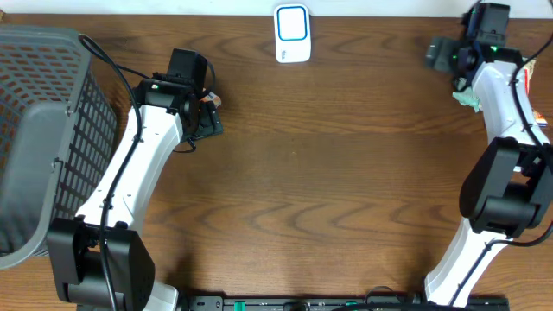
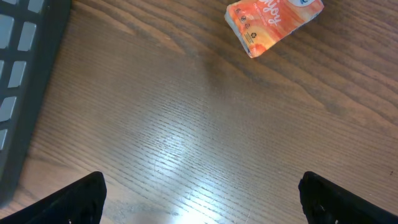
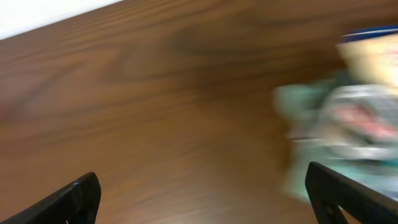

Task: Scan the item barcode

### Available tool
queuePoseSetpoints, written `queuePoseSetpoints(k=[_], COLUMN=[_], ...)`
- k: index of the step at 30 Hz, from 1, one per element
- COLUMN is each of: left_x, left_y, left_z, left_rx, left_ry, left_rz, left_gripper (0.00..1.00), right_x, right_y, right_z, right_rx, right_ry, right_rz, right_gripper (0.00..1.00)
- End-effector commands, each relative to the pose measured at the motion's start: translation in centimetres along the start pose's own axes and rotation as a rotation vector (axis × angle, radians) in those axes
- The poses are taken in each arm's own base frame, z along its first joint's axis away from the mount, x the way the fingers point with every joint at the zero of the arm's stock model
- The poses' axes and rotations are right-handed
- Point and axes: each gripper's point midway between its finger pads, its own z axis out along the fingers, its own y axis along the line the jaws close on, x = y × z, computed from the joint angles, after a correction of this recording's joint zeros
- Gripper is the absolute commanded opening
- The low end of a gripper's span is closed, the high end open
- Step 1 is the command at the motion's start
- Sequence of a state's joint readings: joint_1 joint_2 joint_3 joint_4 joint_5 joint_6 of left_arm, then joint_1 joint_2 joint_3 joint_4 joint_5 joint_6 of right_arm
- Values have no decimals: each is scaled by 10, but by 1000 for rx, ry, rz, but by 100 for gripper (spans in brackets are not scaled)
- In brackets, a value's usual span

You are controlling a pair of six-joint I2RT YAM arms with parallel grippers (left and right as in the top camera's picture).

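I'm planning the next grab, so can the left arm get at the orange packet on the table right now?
Probably yes. The orange packet lies on the bare table just ahead of the left gripper, which is wide open, and nothing sits between them.

1 overhead straight down; 2 wrist views low over the same table (image 1: 328, 173)
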State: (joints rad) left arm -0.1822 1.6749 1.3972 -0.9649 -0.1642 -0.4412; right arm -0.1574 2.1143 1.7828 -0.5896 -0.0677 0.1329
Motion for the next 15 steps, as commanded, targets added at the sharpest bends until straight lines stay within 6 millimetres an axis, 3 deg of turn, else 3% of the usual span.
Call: queuePoseSetpoints(k=[1,3,15], left_x=[1,1,1], left_y=[5,5,5], left_z=[3,3,3], left_rx=[-25,-25,-25], left_ry=[2,2,2], left_rz=[7,7,7], left_gripper=[98,98,98], right_x=[22,41,89], right_y=[93,133,281], right_z=[-12,-22,-47], right_rx=[-421,-534,-676], right_ry=[91,155,168], right_rz=[-34,-60,-221], right_gripper=[99,99,99])
